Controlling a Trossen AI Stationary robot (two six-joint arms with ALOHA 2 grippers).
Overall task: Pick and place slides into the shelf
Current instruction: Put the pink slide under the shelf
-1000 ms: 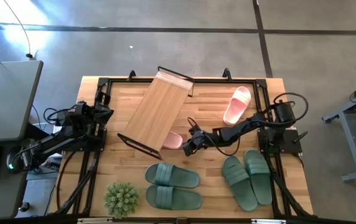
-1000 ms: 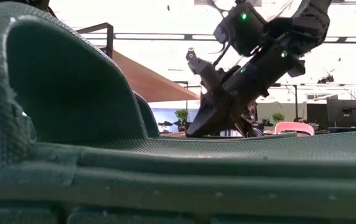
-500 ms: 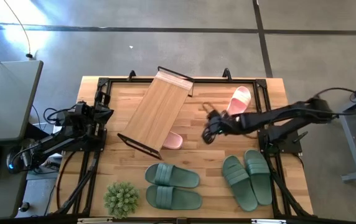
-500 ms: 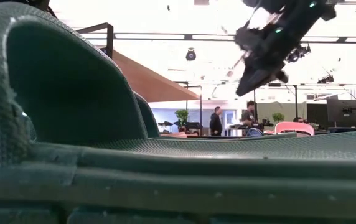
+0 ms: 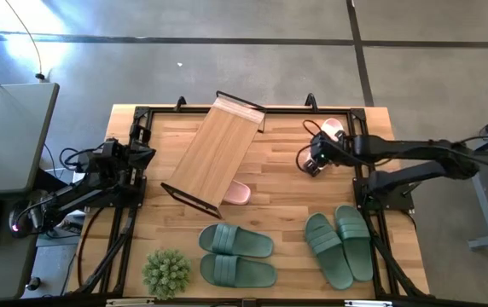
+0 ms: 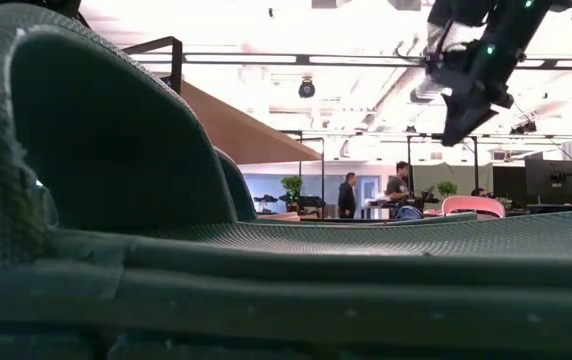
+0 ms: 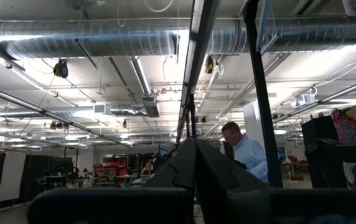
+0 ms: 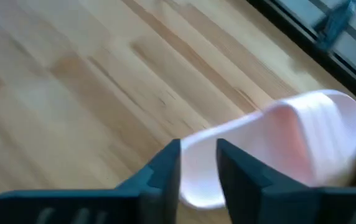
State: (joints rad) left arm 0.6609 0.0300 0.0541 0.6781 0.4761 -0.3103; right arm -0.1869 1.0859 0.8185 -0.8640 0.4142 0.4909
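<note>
The shelf (image 5: pixel 218 153) stands slantwise on the table's far middle. One pink slide (image 5: pixel 237 193) lies on the table, its end sticking out from under the shelf's near right end. A second pink slide (image 5: pixel 334 128) (image 8: pixel 290 137) lies flat by the far right edge. Two green pairs (image 5: pixel 235 256) (image 5: pixel 339 243) lie near the front edge. My right gripper (image 5: pixel 312 162) (image 8: pixel 198 171) hangs open in the air beside the second pink slide, pointing down at it and holding nothing. My left gripper (image 5: pixel 139 153) waits shut at the left edge.
A spiky green plant ball (image 5: pixel 166 271) sits at the near left. A black frame (image 5: pixel 142 115) runs around the table. One green slide (image 6: pixel 116 200) fills the low view's foreground. Bare wood lies between the shelf and the right-hand slides.
My right gripper has drawn back from the pink slide at the shelf's near right end, risen, and swung toward the table's far right, over to the second pink slide, turning as it went. Both pink slides lie where they were.
</note>
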